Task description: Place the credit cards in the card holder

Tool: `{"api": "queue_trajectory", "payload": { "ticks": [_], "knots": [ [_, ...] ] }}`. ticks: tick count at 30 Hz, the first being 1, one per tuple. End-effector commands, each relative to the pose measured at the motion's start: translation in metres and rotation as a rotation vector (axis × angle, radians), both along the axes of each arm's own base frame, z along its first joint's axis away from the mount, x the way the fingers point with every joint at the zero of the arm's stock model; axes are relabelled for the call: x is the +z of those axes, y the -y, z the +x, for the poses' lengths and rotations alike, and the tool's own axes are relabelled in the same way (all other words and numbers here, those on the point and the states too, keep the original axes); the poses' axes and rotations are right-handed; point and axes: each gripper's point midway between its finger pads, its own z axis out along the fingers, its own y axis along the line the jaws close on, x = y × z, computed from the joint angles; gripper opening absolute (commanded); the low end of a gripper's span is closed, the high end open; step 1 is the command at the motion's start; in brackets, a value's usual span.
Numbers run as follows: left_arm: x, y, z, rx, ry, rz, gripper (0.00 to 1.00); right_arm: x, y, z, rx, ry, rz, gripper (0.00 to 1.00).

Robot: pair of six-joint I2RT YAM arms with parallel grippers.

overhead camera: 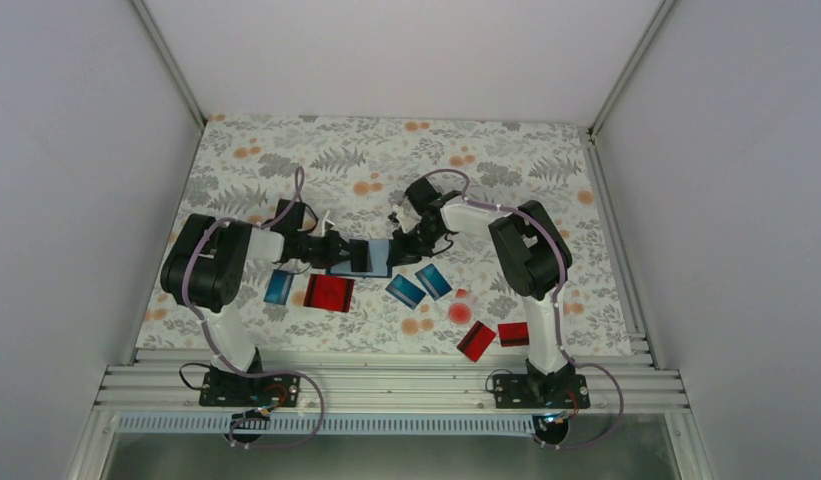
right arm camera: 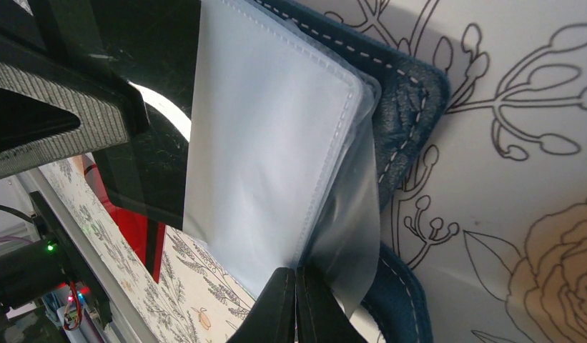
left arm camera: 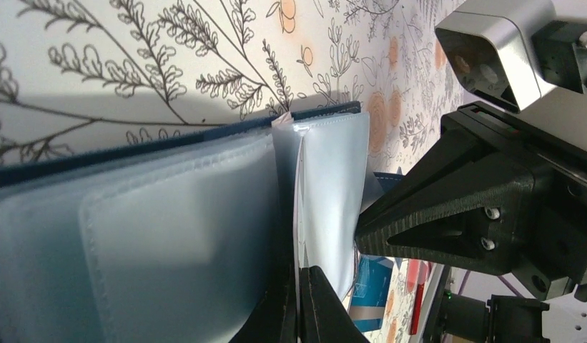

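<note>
The card holder [overhead camera: 362, 258] lies open in the middle of the table, navy cover down and pale pockets up. My left gripper [overhead camera: 333, 250] reaches it from the left and my right gripper [overhead camera: 399, 244] from the right. In the left wrist view the left gripper [left arm camera: 299, 277] is shut on the edge of a clear pocket sheet of the card holder [left arm camera: 169, 236]. In the right wrist view the right gripper [right arm camera: 296, 276] is shut on another pocket sheet of the card holder [right arm camera: 269, 128]. Credit cards lie loose nearby: a teal one [overhead camera: 279, 287], two red ones [overhead camera: 329, 293] and two blue ones [overhead camera: 405, 291].
Two more red cards [overhead camera: 476, 340] [overhead camera: 513, 334] lie at the front right by the right arm's base. A clear piece with a red dot [overhead camera: 460, 310] sits between them and the blue cards. A metal rail [overhead camera: 386, 380] borders the floral table at the front.
</note>
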Motion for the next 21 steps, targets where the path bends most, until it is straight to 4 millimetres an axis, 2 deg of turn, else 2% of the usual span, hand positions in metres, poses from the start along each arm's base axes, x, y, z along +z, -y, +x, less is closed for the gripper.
{"api": "queue_trajectory", "payload": {
  "ticks": [1, 21],
  "knots": [
    [-0.0155, -0.0045, -0.0052, -0.034, -0.059, 0.060, 0.02, -0.0502, 0.0301, -0.0211, -0.016, -0.090, -0.196, 0.04],
    [-0.0204, -0.0061, -0.0134, -0.156, -0.091, 0.119, 0.02, -0.0544, 0.0267, -0.0149, -0.015, -0.094, -0.205, 0.04]
  ]
}}
